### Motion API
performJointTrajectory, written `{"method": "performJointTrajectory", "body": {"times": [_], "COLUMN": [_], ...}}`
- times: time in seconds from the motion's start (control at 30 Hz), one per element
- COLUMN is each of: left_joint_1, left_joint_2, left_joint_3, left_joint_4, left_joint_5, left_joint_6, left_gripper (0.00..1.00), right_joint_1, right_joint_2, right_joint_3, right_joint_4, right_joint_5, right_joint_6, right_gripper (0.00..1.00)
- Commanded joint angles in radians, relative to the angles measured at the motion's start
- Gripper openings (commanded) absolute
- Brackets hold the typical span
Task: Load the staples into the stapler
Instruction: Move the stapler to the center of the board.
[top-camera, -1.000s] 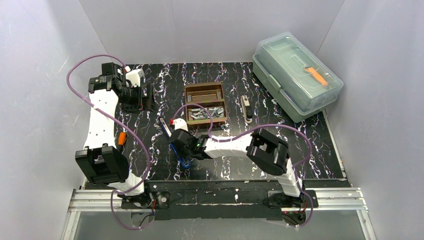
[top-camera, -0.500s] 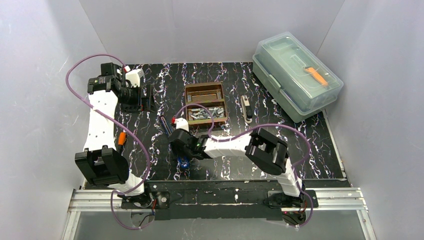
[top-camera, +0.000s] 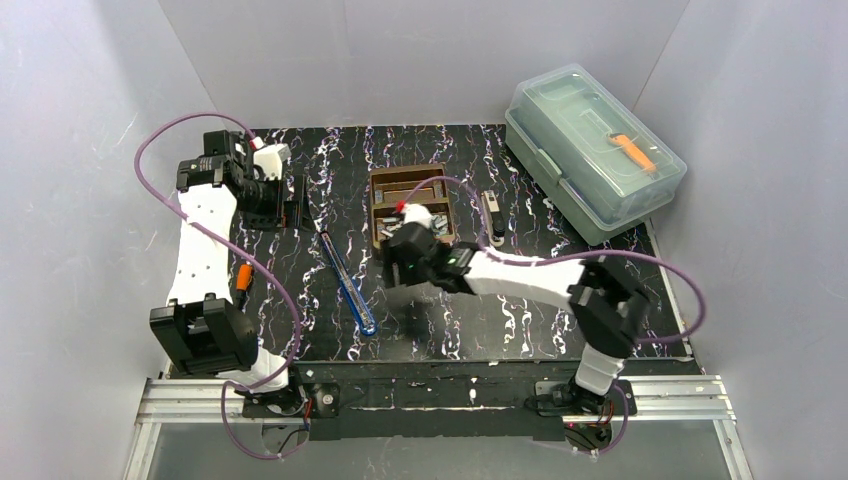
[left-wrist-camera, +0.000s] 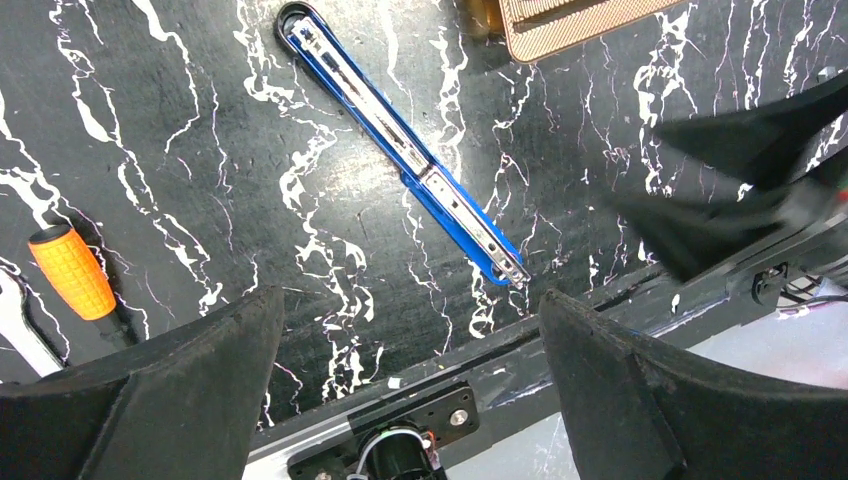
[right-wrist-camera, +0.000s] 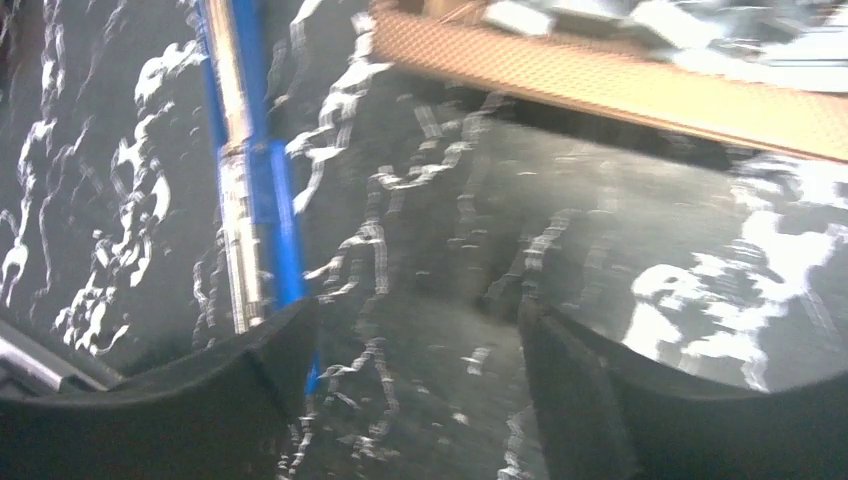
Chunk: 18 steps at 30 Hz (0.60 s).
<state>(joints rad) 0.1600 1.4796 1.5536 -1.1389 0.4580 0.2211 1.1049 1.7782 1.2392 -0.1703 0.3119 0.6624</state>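
Black marble-patterned tabletop (top-camera: 520, 320), veined in white, seen from above with two white robot arms reaching in from the bottom edge.

At the far left of the overhead view lies a small orange-handled tool (top-camera: 241, 275), untouched. Above it, in the upper left, the left gripper (left-wrist-camera: 410, 310) hangs with its two dark fingers spread wide and nothing between them. It looks parked clear of the work, its camera looking down on the stapler.

Left of centre, a long blue stapler (top-camera: 347, 280) lies opened out flat on the table, slanting from upper left to lower right. Its silvery metal channel faces up – probably so a strip can be dropped straight in. No strip is visible in the channel.

At centre sits a brown two-compartment tray (top-camera: 375, 200). The short silvery-grey staple strips (top-camera: 440, 222) are heaped in its nearer compartment – none has reached the stapler yet.

The right gripper (right-wrist-camera: 415, 320) is at the tray's near edge, fingers apart and empty, moving right, away from the stapler.

Just right of the tray lies a small silver-and-black object (top-camera: 490, 215), too small to identify. In the upper right stands a closed, translucent green plastic box (top-camera: 590, 140).
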Motion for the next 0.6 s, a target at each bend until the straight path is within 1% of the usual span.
{"method": "performJointTrajectory", "body": {"times": [0.0,0.07,0.1,0.2,0.27,0.37,0.57], "left_joint_1": [0.005,0.004,0.005,0.004,0.005,0.005,0.005], "left_joint_2": [-0.06,-0.066,-0.069,-0.065,-0.058,-0.057,-0.064], "left_joint_3": [-0.023,-0.036,-0.041,-0.053,-0.048,-0.04,-0.046], "left_joint_4": [-0.035,-0.035,-0.034,-0.03,-0.03,-0.034,-0.037], "left_joint_5": [0.034,0.041,0.046,0.053,0.054,0.06,0.079], "left_joint_6": [0.031,0.037,0.039,0.043,0.044,0.049,0.055], "left_gripper": [0.98,0.98,0.98,0.98,0.98,0.98,0.98], "right_joint_1": [-0.103,-0.16,-0.184,-0.248,-0.293,-0.353,-0.476], "right_joint_2": [-0.173,-0.24,-0.27,-0.34,-0.368,-0.382,-0.333], "right_joint_3": [-0.11,-0.148,-0.162,-0.2,-0.232,-0.265,-0.256], "right_joint_4": [-0.081,-0.117,-0.136,-0.18,-0.194,-0.202,-0.161], "right_joint_5": [0.04,0.053,0.061,0.082,0.085,0.084,0.095], "right_joint_6": [-0.007,-0.017,-0.023,-0.04,-0.055,-0.078,-0.147], "right_gripper": [0.89,0.97,0.98,0.98,0.98,0.95,0.89]}}
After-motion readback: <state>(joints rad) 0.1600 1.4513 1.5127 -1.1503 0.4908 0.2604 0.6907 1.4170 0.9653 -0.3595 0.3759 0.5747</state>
